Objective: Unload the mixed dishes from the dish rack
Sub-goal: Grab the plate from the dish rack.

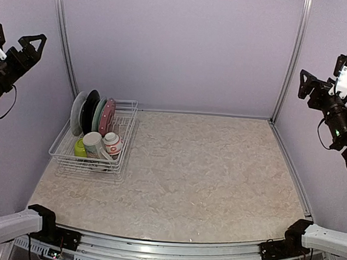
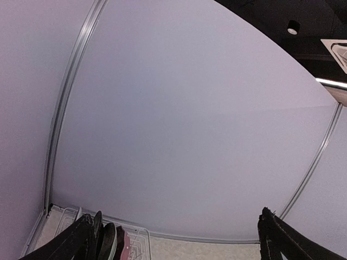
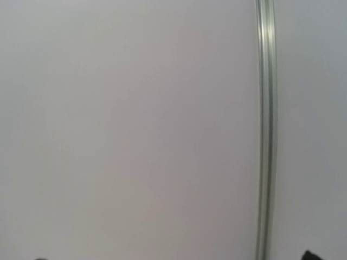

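- Along the near edge, the left arm's base [image 1: 14, 226] and the right arm's base [image 1: 326, 239] are cut off by the frame corners.
- Left gripper [image 1: 19, 38] hangs high by the left wall, jaws spread wide and holding nothing; its wrist view catches the dark fingers [image 2: 70, 244] at the bottom corners, part of the dish rack, walls and ceiling.
- Right gripper [image 1: 323, 71] hangs high by the right wall, equally wide apart and empty; its own camera sees little but blank wall.
- Beige marbled table [image 1: 206, 173] fills the middle ground.
- At the table's far left sits the dish rack [image 1: 126, 139], a white wire basket.
- Its front part holds a lime-green bowl [image 1: 80, 148], a cream mug [image 1: 93, 144] and a white-and-red bowl [image 1: 112, 143], close together; the mug partly hides the green bowl.
- Behind them, plates stand on edge in the slots: grey plate [image 1: 78, 113], black plate [image 1: 91, 110], pale teal plate [image 1: 99, 115], pink plate [image 1: 108, 115]. They overlap, so any further plate between them cannot be made out.
- Lilac wall [image 1: 178, 48] with aluminium posts [image 1: 64, 41] closes the back.
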